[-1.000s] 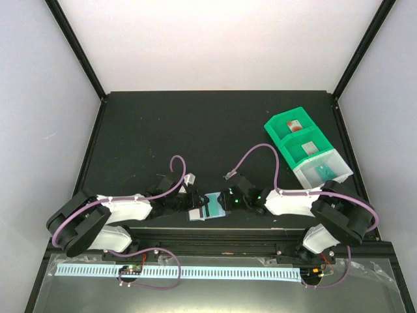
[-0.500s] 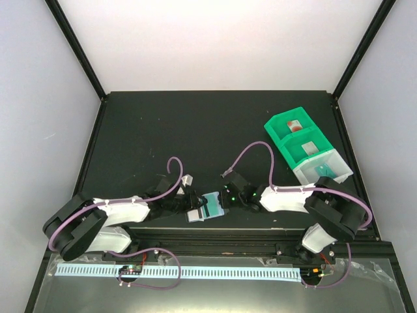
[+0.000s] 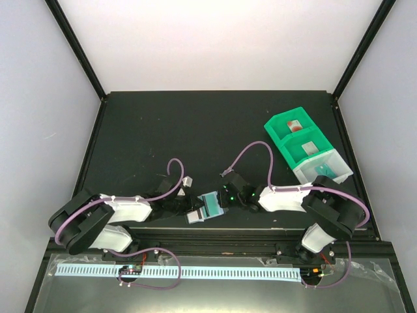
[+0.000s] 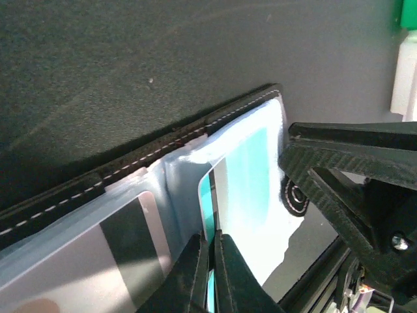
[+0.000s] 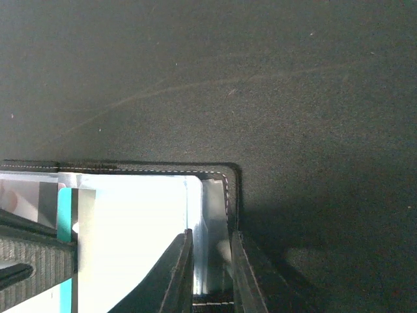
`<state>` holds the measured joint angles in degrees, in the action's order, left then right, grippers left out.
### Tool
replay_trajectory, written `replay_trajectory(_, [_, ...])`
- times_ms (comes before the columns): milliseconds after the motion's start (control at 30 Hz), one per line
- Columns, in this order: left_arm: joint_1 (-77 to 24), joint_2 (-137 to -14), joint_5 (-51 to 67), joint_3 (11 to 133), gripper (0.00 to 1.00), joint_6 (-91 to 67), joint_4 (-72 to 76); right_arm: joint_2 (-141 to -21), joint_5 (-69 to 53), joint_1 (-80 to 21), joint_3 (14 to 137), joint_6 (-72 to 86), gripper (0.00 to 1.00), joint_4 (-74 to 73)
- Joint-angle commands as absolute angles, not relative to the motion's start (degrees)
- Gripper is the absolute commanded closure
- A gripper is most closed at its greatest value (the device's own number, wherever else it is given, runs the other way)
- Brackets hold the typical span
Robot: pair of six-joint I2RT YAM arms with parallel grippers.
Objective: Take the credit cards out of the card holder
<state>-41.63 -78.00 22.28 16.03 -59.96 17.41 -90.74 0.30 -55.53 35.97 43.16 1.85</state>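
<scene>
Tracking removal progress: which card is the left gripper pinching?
The teal card, its edge pinched in the left gripper; the grey card beside it sits untouched.

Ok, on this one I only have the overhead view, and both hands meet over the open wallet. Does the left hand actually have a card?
Observer: Yes. The left wrist view shows the left hand pinched shut on the edge of the teal card.
Reviewer: And the right hand, is it just hovering?
Observer: No. Its wrist view shows the right hand clamped across the stitched end of the wallet, one finger on the pale lining and one outside the black cover.
Reviewer: Any other card in there?
Observer: A striped card sits in the neighbouring pocket.
</scene>
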Motion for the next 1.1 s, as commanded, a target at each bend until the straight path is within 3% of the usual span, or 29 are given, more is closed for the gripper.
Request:
replay_trajectory(0, [-41.8, -76.0, 20.8, 15.3, 0.98, -59.3, 15.1, -94.2, -0.9, -56.4, 33.4, 44.7, 0.81, -3.6])
replay_trajectory(1067, [-35.7, -57.5, 22.5, 10.4, 0.98, -53.5, 2.5, -91.5, 2.8, -56.4, 33.8, 44.5, 0.84, -6.7])
